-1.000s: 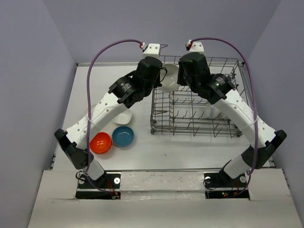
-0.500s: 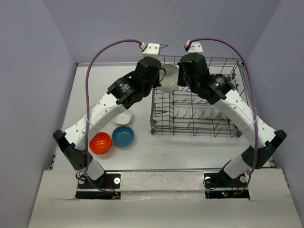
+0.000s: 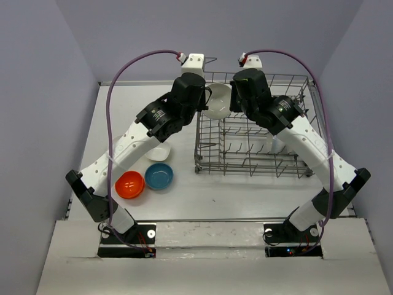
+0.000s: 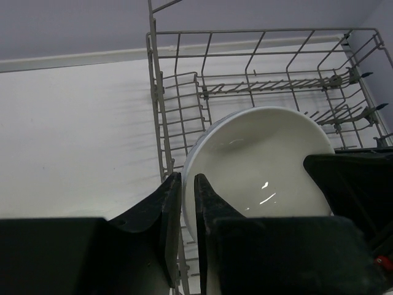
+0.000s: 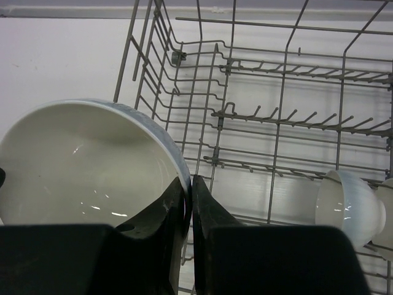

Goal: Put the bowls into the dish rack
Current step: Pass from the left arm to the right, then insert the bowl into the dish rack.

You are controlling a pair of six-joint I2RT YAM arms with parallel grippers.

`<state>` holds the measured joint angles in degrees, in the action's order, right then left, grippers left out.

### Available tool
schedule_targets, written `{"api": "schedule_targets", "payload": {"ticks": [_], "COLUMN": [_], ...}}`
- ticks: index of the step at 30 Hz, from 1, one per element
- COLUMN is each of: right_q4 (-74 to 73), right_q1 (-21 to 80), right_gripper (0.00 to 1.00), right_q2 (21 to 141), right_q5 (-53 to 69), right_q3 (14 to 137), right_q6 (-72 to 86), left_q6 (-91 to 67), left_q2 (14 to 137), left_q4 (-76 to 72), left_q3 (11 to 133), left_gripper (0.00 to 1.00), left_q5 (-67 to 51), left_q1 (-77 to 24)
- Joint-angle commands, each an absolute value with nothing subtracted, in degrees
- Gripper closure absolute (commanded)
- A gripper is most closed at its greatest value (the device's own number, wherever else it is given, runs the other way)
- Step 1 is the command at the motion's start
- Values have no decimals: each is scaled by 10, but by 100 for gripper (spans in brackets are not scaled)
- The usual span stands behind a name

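Observation:
A round white bowl (image 3: 218, 106) hangs over the far left corner of the grey wire dish rack (image 3: 258, 165) between both grippers. My right gripper (image 3: 232, 101) is shut on its rim, as the right wrist view shows (image 5: 191, 184), with the bowl (image 5: 80, 160) to its left. My left gripper (image 3: 207, 97) sits astride the opposite rim with its fingers slightly apart (image 4: 188, 184); the bowl (image 4: 258, 153) fills only part of that view. An orange-red bowl (image 3: 129, 184), a blue bowl (image 3: 159, 176) and a white bowl (image 3: 161, 151), partly under the left arm, lie on the table.
A white bowl (image 5: 347, 206) stands on edge among the tines at the rack's right side (image 3: 276, 145), with another just beside it at the frame edge. The rack's raised handle (image 4: 161, 6) rises at its far left corner. Grey walls close in on the table.
My left arm has swung slightly to the left and its gripper has risen a little and begun to open. The bowl and the right arm have stayed put.

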<state>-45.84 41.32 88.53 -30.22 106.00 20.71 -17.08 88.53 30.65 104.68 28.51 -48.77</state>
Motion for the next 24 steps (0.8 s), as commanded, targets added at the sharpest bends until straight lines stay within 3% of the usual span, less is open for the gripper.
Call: {"api": "schedule_targets", "payload": {"ticks": [1, 14, 24], "right_q4": [-432, -437, -468], "right_q1": [417, 417, 417], "right_gripper": [99, 99, 99], "right_q2": [856, 817, 823], "right_q5": [-320, -399, -687], "right_q3": [1058, 1056, 1048], "right_q6": [210, 195, 105], "left_q6": [-177, -171, -152], "left_q2": [852, 842, 735], "left_q4": [255, 259, 243], "left_q3": [1050, 1056, 987], "left_gripper": [76, 65, 47], "left_q5": [287, 306, 352], "left_q1": [-493, -496, -495]}}
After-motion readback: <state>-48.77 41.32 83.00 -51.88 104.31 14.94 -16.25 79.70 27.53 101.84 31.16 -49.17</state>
